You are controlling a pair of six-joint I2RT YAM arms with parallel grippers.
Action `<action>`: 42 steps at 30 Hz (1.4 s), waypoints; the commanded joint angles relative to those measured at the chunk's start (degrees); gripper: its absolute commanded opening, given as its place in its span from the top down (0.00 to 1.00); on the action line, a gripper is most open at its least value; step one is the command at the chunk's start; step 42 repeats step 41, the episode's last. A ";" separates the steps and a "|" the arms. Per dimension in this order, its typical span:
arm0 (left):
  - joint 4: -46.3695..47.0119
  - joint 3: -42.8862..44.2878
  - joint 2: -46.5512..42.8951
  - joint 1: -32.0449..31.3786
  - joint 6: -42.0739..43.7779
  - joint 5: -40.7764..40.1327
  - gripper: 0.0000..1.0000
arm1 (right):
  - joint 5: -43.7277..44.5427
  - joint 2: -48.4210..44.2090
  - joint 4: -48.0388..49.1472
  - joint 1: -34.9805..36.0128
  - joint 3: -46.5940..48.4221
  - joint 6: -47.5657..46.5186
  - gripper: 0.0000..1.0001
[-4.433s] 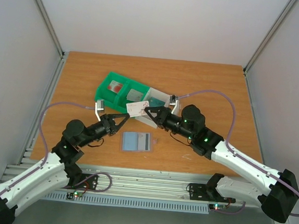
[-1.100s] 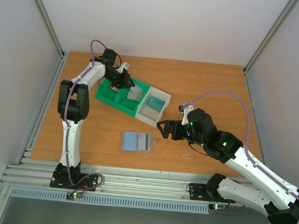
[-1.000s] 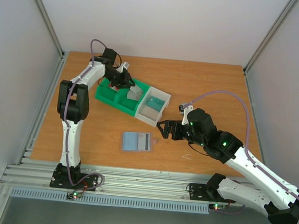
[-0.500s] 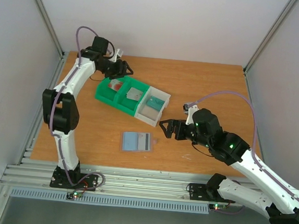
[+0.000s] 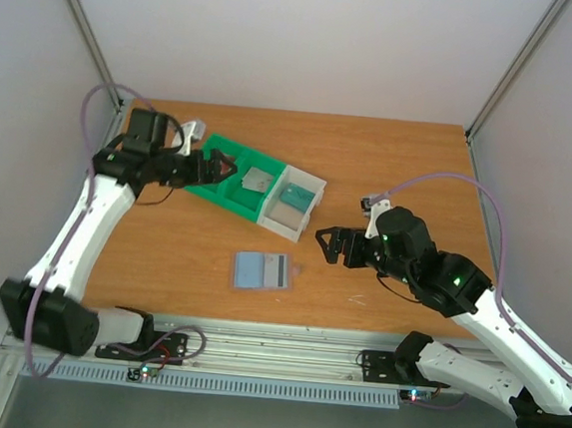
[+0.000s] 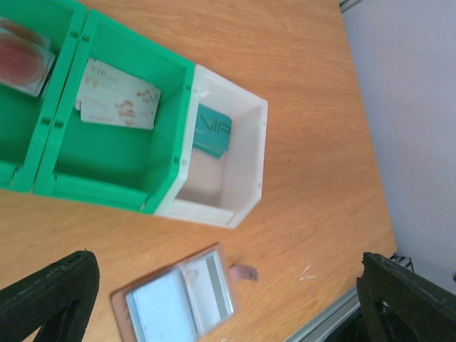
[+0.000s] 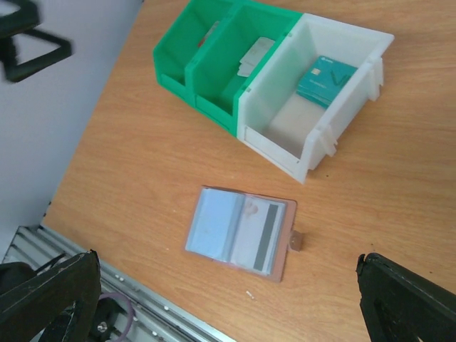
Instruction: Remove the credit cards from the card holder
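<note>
Top view: the card holder [image 5: 262,270] lies open on the table [image 5: 162,253], near the wide-open right hand [image 5: 325,244], well apart from the wide-open left hand [image 5: 215,166] at the tray [image 5: 233,149]. Left wrist view: it lies between the spread, empty fingers [image 6: 50,296]. Right wrist view: likewise, a striped card [image 7: 263,235] inside.

The tabletop [image 5: 162,253] is lit brightly and evenly from above; only short, soft shadows are cast beside the tray [image 5: 281,230]. In the left wrist view the dark fingertips [image 6: 50,292] are rendered in focus, and the card holder [image 6: 178,299] is slightly blurred.
</note>
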 commanded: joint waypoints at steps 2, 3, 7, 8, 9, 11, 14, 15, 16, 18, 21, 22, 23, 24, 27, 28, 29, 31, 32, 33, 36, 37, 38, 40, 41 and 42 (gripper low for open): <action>1.72 -10.28 -14.88 -0.47 -2.68 -3.86 0.01 | 5.00 -0.66 -3.28 -0.16 -0.51 1.10 0.01; 2.42 -12.31 -17.82 -0.48 -3.25 -3.30 0.01 | 5.56 -0.85 -3.56 -0.15 -0.49 1.22 0.01; 5.28 -20.29 -28.96 -0.74 -7.44 -3.27 0.01 | 7.85 -1.68 -4.28 -0.29 -0.36 1.10 0.02; 5.61 -21.88 -31.51 -0.81 -8.09 -3.21 0.01 | 8.36 -1.92 -4.60 -0.26 -0.27 1.01 0.01; 5.66 -23.24 -34.19 -0.82 -8.76 -3.22 0.01 | 9.00 -2.10 -5.05 -0.29 -0.03 1.05 0.01; 4.81 -25.19 -37.23 -0.76 -9.23 -3.86 0.01 | 9.80 -2.44 -5.71 -0.32 0.48 1.03 0.01; 3.66 -27.67 -40.35 -0.83 -10.00 -3.89 0.00 | 9.95 -3.01 -6.02 -0.34 0.96 1.06 0.01; 3.48 -28.36 -41.17 -0.81 -10.37 -3.71 0.01 | 10.02 -3.22 -6.13 -0.31 0.94 1.05 0.02; 3.42 -29.02 -42.05 -0.83 -10.56 -3.50 0.01 | 10.17 -3.45 -6.18 -0.33 0.92 1.03 0.01; 4.06 -30.33 -43.86 -0.83 -11.04 -2.94 0.01 | 10.51 -3.68 -6.62 -0.33 0.83 1.17 0.01; 6.34 -32.34 -46.67 -0.82 -12.15 -1.94 0.01 | 11.04 -4.00 -7.40 -0.33 0.52 1.80 0.01; 7.02 -32.74 -47.42 -0.83 -12.88 -1.70 0.01 | 10.98 -4.26 -7.46 -0.33 0.30 2.03 0.02; 7.31 -32.88 -48.10 -0.82 -13.25 -1.62 0.01 | 10.98 -4.58 -7.48 -0.37 -0.19 2.29 0.01; 7.44 -32.85 -48.56 -0.83 -13.59 -1.61 0.01 | 10.93 -4.92 -7.19 -0.33 -0.67 2.50 0.02; 7.69 -32.40 -49.55 -0.83 -13.60 -1.54 0.01 | 10.81 -5.94 -6.50 -0.33 -1.71 3.17 0.02; 8.00 -32.48 -49.82 -0.83 -13.65 -1.53 0.01 | 10.63 -6.05 -6.43 -0.35 -1.86 3.31 0.02; 8.41 -32.63 -50.11 -0.83 -13.51 -1.78 0.01 | 10.52 -6.22 -6.32 -0.39 -1.91 3.40 0.01; 8.87 -33.19 -50.66 -0.83 -13.56 -3.19 0.01 | 10.15 -6.24 -6.29 -0.33 -1.94 3.58 0.02; 9.18 -33.45 -50.88 -0.83 -13.57 -3.46 0.01 | 9.78 -6.31 -6.15 -0.31 -1.97 3.61 0.02; 9.55 -33.68 -51.29 -0.83 -13.83 -3.53 0.01 | 9.45 -6.34 -6.07 -0.34 -2.06 3.67 0.01; 10.27 -34.40 -52.47 -0.83 -15.07 -3.79 0.01 | 8.70 -6.51 -5.58 -0.33 -2.84 4.23 0.02; 10.17 -34.66 -52.56 -0.83 -15.25 -4.19 0.01 | 8.50 -6.59 -5.43 -0.38 -3.08 4.36 0.02; 10.00 -34.85 -52.46 -0.83 -15.32 -4.53 0.01 | 8.40 -6.61 -5.27 -0.34 -3.26 4.46 0.02; 9.20 -34.73 -51.95 -0.83 -14.93 -4.41 0.00 | 8.36 -6.58 -5.23 -0.35 -3.36 4.61 0.01; 9.07 -34.67 -51.66 -0.82 -14.51 -4.04 0.01 | 8.37 -6.68 -5.31 -0.33 -3.46 4.65 0.02; 9.07 -34.67 -51.66 -0.82 -14.51 -4.04 0.01 | 8.37 -6.68 -5.31 -0.33 -3.46 4.65 0.02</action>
